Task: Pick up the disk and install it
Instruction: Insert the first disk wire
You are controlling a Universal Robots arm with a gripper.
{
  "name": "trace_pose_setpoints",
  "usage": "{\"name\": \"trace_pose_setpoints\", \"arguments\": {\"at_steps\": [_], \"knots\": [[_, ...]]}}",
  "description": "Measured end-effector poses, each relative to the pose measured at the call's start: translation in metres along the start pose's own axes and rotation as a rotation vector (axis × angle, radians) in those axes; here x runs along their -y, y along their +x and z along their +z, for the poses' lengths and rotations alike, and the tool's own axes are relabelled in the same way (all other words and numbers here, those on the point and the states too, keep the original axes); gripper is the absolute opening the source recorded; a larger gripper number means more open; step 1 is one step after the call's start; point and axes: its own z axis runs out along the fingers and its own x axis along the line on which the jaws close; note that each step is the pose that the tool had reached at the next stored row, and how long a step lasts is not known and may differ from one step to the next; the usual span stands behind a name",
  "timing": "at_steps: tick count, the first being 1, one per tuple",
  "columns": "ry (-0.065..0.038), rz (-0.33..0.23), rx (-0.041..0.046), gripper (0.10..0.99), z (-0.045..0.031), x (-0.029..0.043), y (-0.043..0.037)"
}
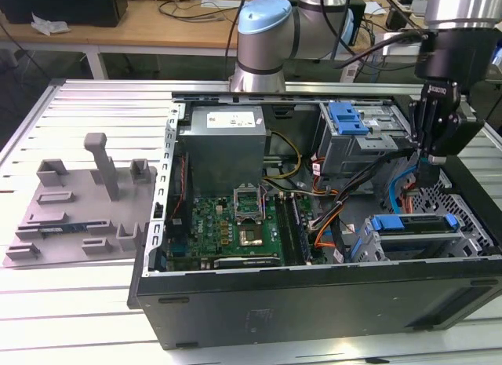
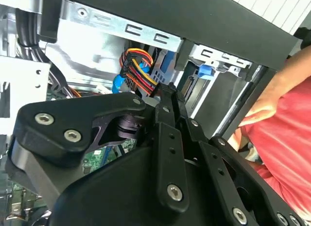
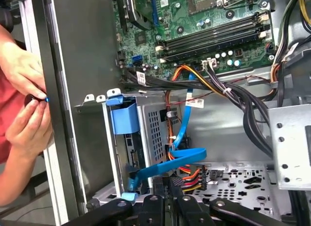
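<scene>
The disk (image 1: 412, 223) sits in the drive cage at the near corner of the open computer case, on the exterior view's right; its blue carrier frames a grey body. In the first wrist view the blue carrier end (image 3: 124, 120) shows at the cage mouth. My gripper (image 1: 424, 175) hangs over the case just behind that cage, pointing down. Its fingers are closed on something thin, above the blue and orange cables (image 3: 181, 155).
A person's hands (image 3: 26, 109) and red sleeve (image 2: 286, 133) are at the case's outer wall beside the cage. A second blue bracket (image 1: 348, 118) sits in the upper bay. The motherboard (image 1: 227, 224) fills the middle. A grey fixture (image 1: 82, 204) lies on the table at the exterior view's left.
</scene>
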Motion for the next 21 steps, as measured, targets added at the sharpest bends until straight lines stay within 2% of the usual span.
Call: {"name": "trace_pose_setpoints", "arguments": {"at_steps": [1,3,5,6,9,11,13,14,16,17,20,21], "knots": [[-0.001,0.0,0.0062,0.165,0.0006,0.0003,0.0022],[-0.005,0.0,0.0315,0.165,0.0027,0.0014,0.0096],[-0.007,0.001,0.0485,0.165,0.0036,0.002,0.0135],[-0.009,0.001,0.064,0.165,0.0039,0.0024,0.0165],[-0.014,0.001,0.0931,0.165,0.0056,0.0036,0.0252],[-0.016,0.001,0.1094,0.165,0.0086,0.0045,0.0326],[-0.018,0.001,0.1227,0.165,0.0101,0.0051,0.0365],[-0.02,0.001,0.1371,0.165,0.0111,0.0055,0.0395],[-0.022,0.001,0.1516,0.165,0.0118,0.0058,0.0421],[-0.024,0.001,0.1635,0.165,0.0121,0.0059,0.044],[-0.027,-0.001,0.1877,0.165,0.0123,0.0059,0.0472],[-0.027,-0.002,0.1935,0.165,0.0123,0.0059,0.048]]}}
